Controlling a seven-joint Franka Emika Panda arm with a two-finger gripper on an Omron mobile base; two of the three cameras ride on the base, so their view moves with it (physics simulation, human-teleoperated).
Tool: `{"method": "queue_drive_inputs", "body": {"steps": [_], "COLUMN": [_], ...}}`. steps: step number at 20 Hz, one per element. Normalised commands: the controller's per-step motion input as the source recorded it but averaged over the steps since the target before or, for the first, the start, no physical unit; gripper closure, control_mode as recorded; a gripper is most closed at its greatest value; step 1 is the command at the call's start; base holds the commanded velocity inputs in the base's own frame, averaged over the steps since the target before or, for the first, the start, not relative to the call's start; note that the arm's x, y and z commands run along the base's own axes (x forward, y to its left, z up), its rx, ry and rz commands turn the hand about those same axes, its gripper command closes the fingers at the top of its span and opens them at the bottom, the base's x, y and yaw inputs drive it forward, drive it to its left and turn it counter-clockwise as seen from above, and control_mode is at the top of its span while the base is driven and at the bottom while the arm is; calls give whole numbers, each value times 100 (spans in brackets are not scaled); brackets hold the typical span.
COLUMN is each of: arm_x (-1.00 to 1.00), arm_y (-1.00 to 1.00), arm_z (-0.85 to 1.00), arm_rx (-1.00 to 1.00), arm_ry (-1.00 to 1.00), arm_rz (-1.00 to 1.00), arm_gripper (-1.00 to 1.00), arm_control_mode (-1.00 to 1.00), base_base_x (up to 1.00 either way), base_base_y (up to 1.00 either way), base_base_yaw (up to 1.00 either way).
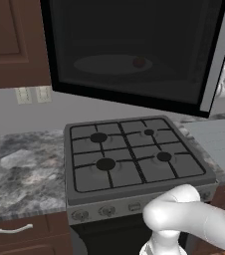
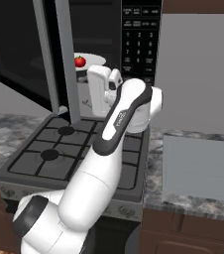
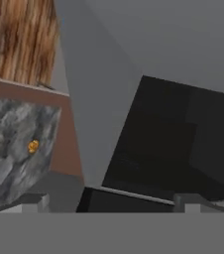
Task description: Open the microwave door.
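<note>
Swung open leftward, microwave door [image 1: 129, 50], upright handle

My white arm rises from the base in a steep bend, elbow high and forearm reaching up and forward. My tool [image 2: 100, 89] hangs at wrist level with the hand turned sideways. In the hand view, its two grey fingertips [image 3: 39, 201] stand well apart, with nothing between them.
</note>
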Motion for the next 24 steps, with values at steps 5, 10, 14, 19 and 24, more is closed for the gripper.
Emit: {"method": "queue_drive_inputs", "body": {"steps": [5,10,14,19,24], "arm_x": [-70,-71,-86,-99,-98], "arm_y": [61,84,96,97,100], "arm_z": [25,8,0,0,0], "arm_rx": [0,0,0,0,0], "arm_ry": [-3,0,0,-2,-9], "arm_rz": [23,29,31,29,23], "arm_gripper": [-100,-100,-100,-100,-100], "arm_control_mode": [-100,-100,-100,-100,-100], "base_base_x": [0,0,0,0,0], "base_base_y": [0,0,0,0,0], "base_base_yaw": [0,0,0,0,0]}}
